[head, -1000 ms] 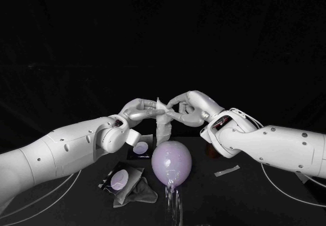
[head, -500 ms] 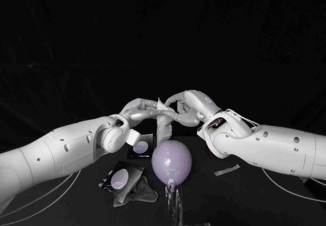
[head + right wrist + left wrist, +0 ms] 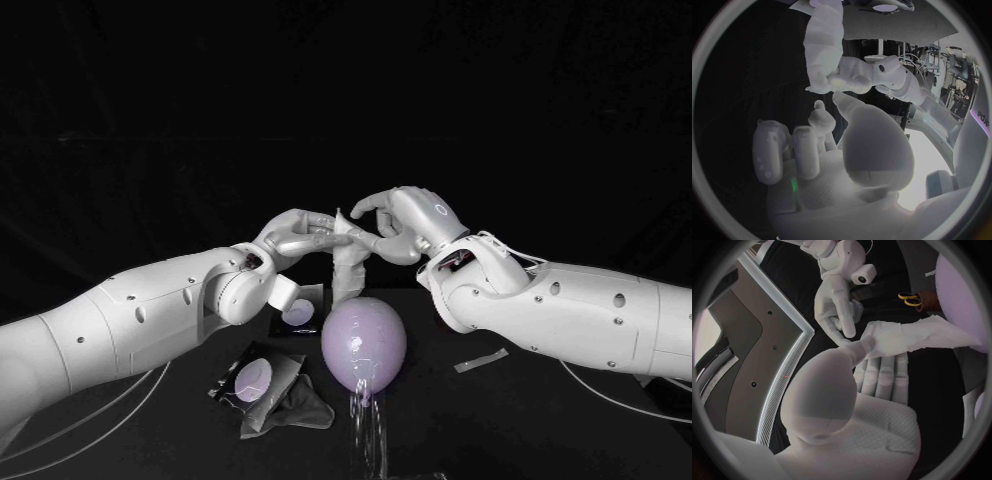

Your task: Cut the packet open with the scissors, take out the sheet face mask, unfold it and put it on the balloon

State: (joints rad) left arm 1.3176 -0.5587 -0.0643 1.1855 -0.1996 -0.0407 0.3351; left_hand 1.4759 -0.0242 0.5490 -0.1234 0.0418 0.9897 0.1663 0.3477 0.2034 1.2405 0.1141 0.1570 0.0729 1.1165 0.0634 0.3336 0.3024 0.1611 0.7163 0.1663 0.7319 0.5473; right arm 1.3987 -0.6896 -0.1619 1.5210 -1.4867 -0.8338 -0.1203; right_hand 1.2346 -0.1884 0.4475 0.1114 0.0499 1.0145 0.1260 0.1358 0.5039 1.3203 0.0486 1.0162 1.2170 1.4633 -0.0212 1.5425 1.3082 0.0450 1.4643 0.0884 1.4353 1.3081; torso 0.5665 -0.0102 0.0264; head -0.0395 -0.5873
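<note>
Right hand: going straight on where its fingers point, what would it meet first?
Probably the mask, held by the left hand just ahead of the right hand; depth is unclear.

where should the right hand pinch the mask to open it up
Probably the free upper edge of the mask, coming from the robot's right, opposite the left hand that pinches it. It hangs folded in a narrow strip over the balloon, so pulling sideways should spread it.

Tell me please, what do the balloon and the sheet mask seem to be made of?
The balloon is probably latex, smooth and glossy: small highlights sit on its taut lilac skin. The sheet mask seems to be a thin, soft non-woven fabric, matte white: it hangs limp and creased from the left hand.
</note>
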